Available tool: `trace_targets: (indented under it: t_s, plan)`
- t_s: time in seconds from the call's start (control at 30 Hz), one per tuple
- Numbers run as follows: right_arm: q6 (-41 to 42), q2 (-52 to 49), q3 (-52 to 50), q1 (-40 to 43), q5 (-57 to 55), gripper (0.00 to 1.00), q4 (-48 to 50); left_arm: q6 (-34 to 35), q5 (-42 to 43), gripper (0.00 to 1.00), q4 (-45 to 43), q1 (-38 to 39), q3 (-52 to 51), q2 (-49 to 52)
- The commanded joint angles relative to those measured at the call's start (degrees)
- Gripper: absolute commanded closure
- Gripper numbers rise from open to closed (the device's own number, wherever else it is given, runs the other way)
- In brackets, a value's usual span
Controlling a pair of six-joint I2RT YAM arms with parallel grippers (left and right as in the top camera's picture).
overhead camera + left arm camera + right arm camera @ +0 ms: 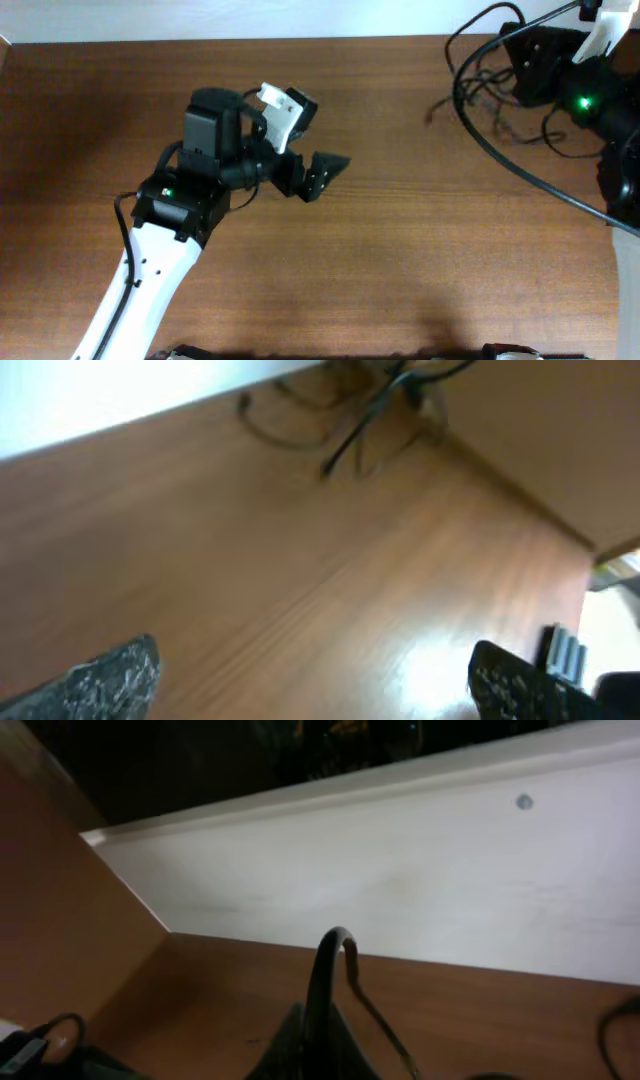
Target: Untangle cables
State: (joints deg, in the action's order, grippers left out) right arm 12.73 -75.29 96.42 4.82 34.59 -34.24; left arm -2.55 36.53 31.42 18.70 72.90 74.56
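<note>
Left wrist view, closest to lens: left pincer (310, 685) gapes wide, its two fingers (105, 678) at opposite bottom corners w/ nothing btwn them, only bare table (300, 580) underneath. Further out, at the top edge, the cables (345, 425) lie as a loose, blurry tangle of thin dark strands on the wood, well apart from this pincer. Right wrist view, closest: right pincer (310, 1045) looks pinched together at bottom ctr, a black cord of the cables (328, 960) arching up out of it, w/ a thinner strand trailing down to the right just beside. Beyond that comes brown table, then a white wall (450, 890) at the back. Overhead: left pincer (315, 135) sits mid-left over bare wood, pointing right. The cables (490, 100) spread in thin loops twd the top-right corner, right at the right pincer (520, 70), whose tips can't be made out from above under the arm body. A thicker arm cable (530, 180) sweeps from the tangle's left side down to the right edge.
</note>
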Motion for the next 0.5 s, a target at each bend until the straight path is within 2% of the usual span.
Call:
trace_targets:
  t_s: [0.0, 0.13, 0.2, 0.27, 0.3, 0.37, 0.4, 0.47]
  plan:
    - [3.8, 3.0, 7.9, -0.3, 7.5, 0.96, 0.5, -4.7, 4.9, 0.01, -0.9, -0.1, 0.3, 0.3]
    - [6.8, 3.3, 23.5, -0.3, 7.9, 0.96, 0.1, -7.5, 1.7, 0.01, -0.3, -0.1, 0.3, 5.9]
    - [7.9, 3.3, 25.4, -0.3, 8.0, 0.96, 0.2, -9.8, 4.1, 0.01, -0.4, -0.1, 0.3, 9.2]
    - [10.1, 3.3, 25.4, -0.3, 11.5, 0.96, 0.8, -15.1, 17.1, 0.01, -4.3, -0.1, 0.3, 14.2]
    - [10.5, 3.3, 25.4, -0.3, 13.4, 0.96, 1.5, -15.3, 22.4, 0.01, -7.5, -0.1, 0.3, 15.5]
    - [11.8, 3.3, 25.7, -0.3, 14.5, 0.96, 2.3, -20.1, 39.3, 0.01, -15.5, 0.0, 0.3, 16.1]
    - [11.8, 3.3, 25.8, -0.3, 14.5, 0.96, 2.3, -20.1, 43.9, 0.01, -18.4, 0.5, 0.3, 16.1]
    - [11.8, 3.3, 25.8, -0.3, 14.5, 0.96, 2.3, -20.1, 45.6, 0.01, -19.0, 4.0, 0.3, 16.2]
